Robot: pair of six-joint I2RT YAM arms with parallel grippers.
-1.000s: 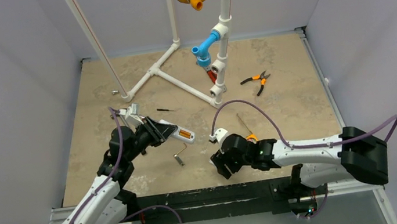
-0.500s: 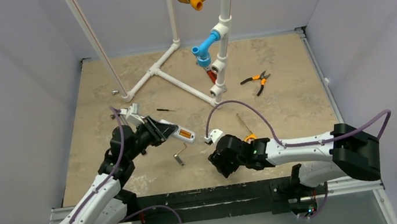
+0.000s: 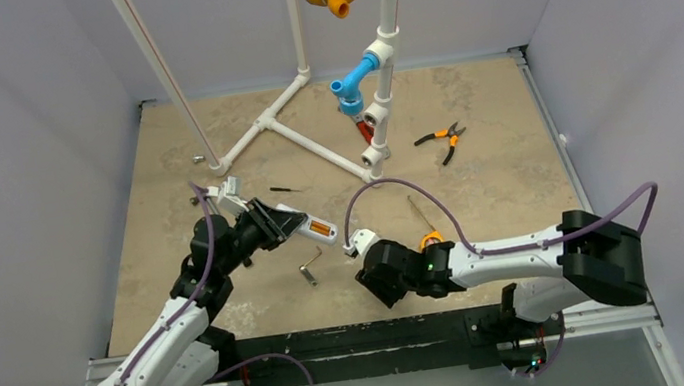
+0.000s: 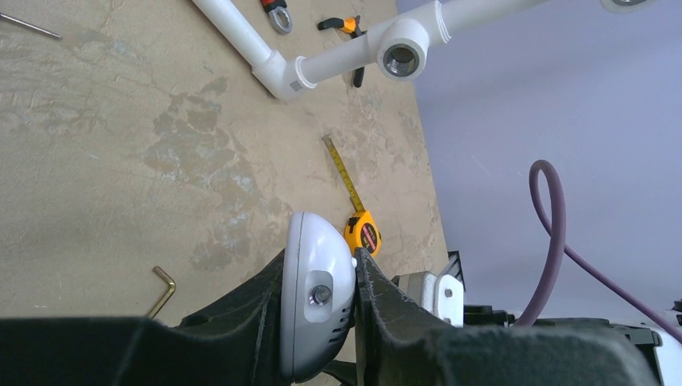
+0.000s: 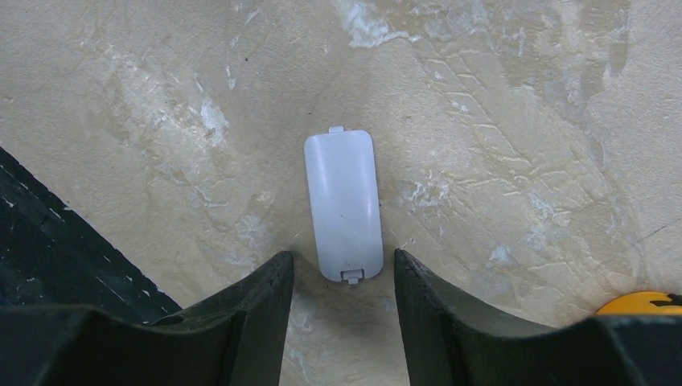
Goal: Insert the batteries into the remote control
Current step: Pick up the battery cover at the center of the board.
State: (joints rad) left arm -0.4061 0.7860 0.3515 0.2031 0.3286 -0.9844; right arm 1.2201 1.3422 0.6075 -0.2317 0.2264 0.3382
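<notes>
Table (image 3: 478, 184) is bearing both arms at its near edge, and the left tool (image 4: 319, 257) is pinching the remote control (image 4: 314, 322) over the near-left part, with orange-copper batteries (image 3: 321, 230) showing in its open back. Right tool (image 5: 342, 256), fingers spread, is hovering by the near edge over a small white plate (image 5: 342, 205) that is lying flat, its end sitting between the fingertips with gaps on both sides.

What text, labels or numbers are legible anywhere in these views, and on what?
No text is legible in any view.
Tape measure: red label on the case, too small to read.
Tape blade: graduations blurred.
White cover plate: blank.
Remote control: no print on the visible end.
</notes>
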